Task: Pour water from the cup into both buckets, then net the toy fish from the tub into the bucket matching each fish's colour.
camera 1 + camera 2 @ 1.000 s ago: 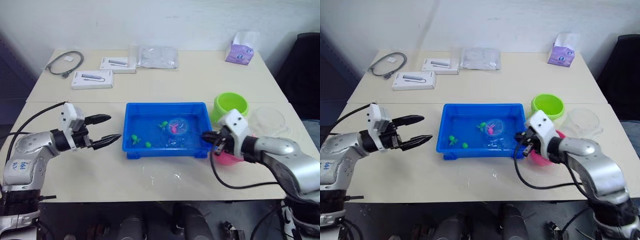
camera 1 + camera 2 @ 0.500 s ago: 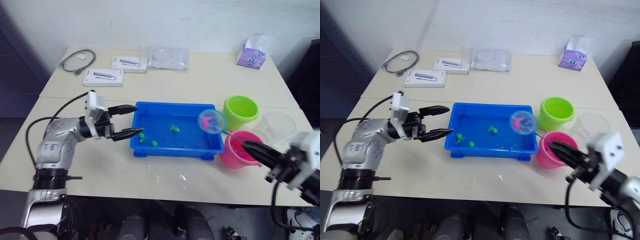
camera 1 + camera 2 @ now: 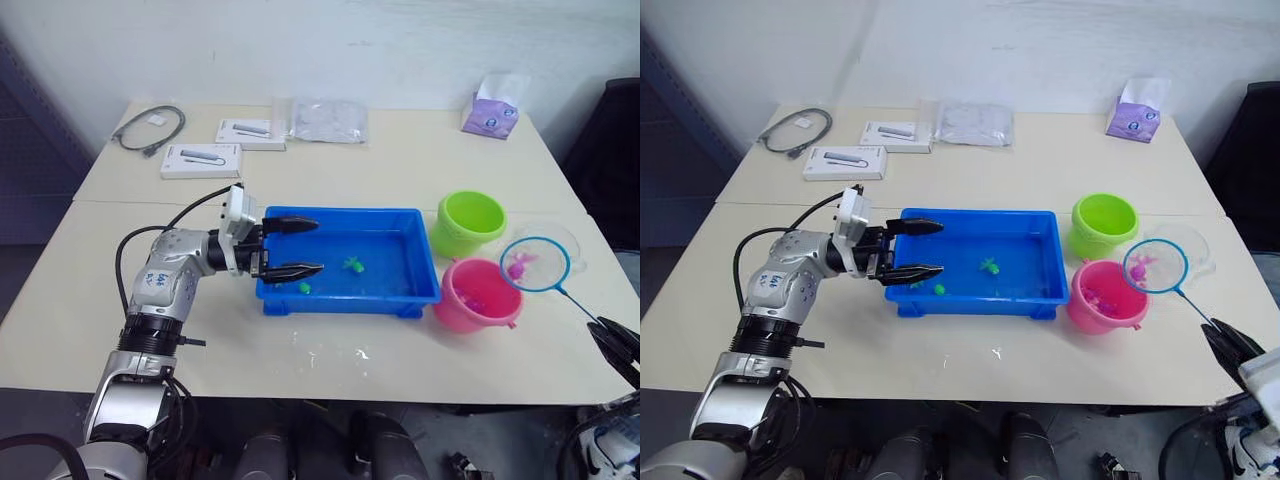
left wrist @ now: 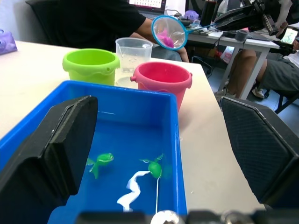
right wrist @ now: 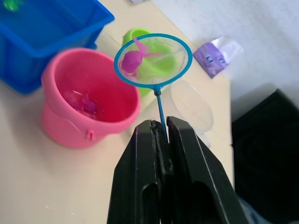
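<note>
Net lifted with a pink fish, hoop over the clear cup at the table's 3 o'clock edge.

The right gripper [image 5: 161,133] pinches the net [image 5: 153,60] handle; a pink fish [image 5: 130,60] lies inside. The left gripper [image 3: 305,247] is spread over the tub's [image 3: 420,290] 9 o'clock end, green fish [image 4: 153,167] below. The pink bucket [image 3: 478,297] and green bucket [image 3: 466,222] stand beside the cup [image 3: 560,240]. Writing on the white boxes [image 3: 201,160] is unreadable.

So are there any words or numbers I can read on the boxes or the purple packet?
None can be read.
White boxes: print too small and blurred.
Purple packet: only blurry marks.
Left arm: a marking, too blurred to read.
</note>
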Available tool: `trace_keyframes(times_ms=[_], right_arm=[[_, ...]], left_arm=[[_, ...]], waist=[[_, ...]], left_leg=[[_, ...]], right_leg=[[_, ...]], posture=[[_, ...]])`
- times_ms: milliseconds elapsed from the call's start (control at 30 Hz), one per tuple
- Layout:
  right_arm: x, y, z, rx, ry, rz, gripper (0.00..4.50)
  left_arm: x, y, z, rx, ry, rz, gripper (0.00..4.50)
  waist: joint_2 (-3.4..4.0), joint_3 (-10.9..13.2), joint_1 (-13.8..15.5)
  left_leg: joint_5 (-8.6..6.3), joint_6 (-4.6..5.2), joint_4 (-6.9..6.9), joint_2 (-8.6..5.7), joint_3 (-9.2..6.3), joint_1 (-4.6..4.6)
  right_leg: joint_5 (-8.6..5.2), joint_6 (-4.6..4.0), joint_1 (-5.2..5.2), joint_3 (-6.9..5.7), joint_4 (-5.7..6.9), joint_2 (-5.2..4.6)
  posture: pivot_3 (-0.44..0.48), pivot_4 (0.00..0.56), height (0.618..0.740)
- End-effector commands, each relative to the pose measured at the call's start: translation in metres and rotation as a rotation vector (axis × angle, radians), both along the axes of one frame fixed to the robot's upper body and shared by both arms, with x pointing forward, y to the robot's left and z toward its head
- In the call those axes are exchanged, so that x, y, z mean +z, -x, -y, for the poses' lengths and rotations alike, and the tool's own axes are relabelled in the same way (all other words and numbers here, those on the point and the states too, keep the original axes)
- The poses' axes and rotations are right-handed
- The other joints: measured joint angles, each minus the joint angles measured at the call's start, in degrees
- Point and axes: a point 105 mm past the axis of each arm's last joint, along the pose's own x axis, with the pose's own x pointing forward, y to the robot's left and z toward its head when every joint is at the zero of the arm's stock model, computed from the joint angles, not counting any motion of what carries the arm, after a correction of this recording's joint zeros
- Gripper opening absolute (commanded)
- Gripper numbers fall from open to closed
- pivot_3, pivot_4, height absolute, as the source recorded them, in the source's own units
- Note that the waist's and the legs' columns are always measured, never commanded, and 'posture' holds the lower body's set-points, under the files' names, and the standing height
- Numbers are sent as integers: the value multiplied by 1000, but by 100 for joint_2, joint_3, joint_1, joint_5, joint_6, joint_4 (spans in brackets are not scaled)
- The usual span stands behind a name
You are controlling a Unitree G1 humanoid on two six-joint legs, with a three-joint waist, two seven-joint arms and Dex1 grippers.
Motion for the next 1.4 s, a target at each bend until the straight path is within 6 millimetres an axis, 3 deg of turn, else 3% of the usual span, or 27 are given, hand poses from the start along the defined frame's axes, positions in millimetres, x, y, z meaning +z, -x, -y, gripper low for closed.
trace_keyframes(times_ms=[33, 167, 267, 333, 533, 800, 967, 1033, 1167, 1300, 1400], right_arm=[[6, -2, 0, -7, 124, 59, 0], [5, -7, -5, 33, 332, 97, 0], [0, -11, -3, 39, 656, 106, 0], [0, -13, -1, 34, 766, 143, 0], [-5, -15, -4, 66, 936, 210, 0], [-9, -12, -5, 121, 978, 261, 0], [-28, -6, -6, 165, 946, 199, 0], [-19, -5, 1, 110, 972, 225, 0], [-21, -7, -12, 210, 962, 244, 0], [7, -9, -5, 99, 1025, 333, 0], [1, -10, -19, 160, 992, 334, 0]], left_arm=[[10, 0, 5, -24, 5, 44, 4486], [10, -1, 4, -19, 5, 46, 4486], [9, -1, 4, -14, 8, 45, 4486], [8, 0, 5, -12, 13, 45, 4486], [7, 0, 7, -6, 27, 44, 4486], [6, 0, 6, 17, 16, 63, 4486], [7, 2, 9, 9, 19, 70, 4486], [8, 3, 10, 9, 19, 73, 4486], [8, 6, 13, -5, 12, 73, 4486], [13, 3, 13, 8, 19, 85, 4486], [13, 3, 13, 6, 16, 88, 4486]], waist=[[0, 0, -5], [1, 0, -8], [1, 0, -10], [1, 0, -9], [1, 0, 8], [1, 0, -20], [1, 0, -30], [2, 0, -41], [1, 0, -87], [2, 0, -110], [1, 0, -117]], left_leg=[[0, 0, 0, 0, 0, 0], [0, -1, 1, 1, 2, 3], [0, -1, 2, 1, 3, 4], [-1, -1, 2, 0, 5, 4], [0, -3, 4, 0, 5, 3], [0, -5, 3, 5, 7, 5], [1, -5, 3, 5, 6, 5], [1, -5, 3, 5, 6, 5], [1, -5, 4, 5, 7, 6], [2, -11, 1, 11, 6, 6], [2, -12, 2, 11, 6, 7]], right_leg=[[0, 0, 0, 0, 0, 0], [-2, -4, 0, 4, 1, -2], [-3, -4, 0, 5, 0, -2], [-3, -5, -2, 7, 1, -3], [-5, -7, -2, 10, 2, -5], [-8, -12, -2, 12, 3, -3], [-9, -13, -1, 12, 3, -3], [-9, -13, -1, 12, 3, -4], [-9, -13, 1, 17, 3, -8], [-11, -16, -1, 15, 5, -14], [-11, -16, 0, 16, 6, -13]], posture=[[0, 150, 740], [0, 150, 740], [0, 150, 740], [0, 150, 740], [0, 150, 740], [0, 150, 740], [0, 150, 740], [0, 150, 740], [0, 150, 740], [0, 150, 740], [0, 150, 740]])
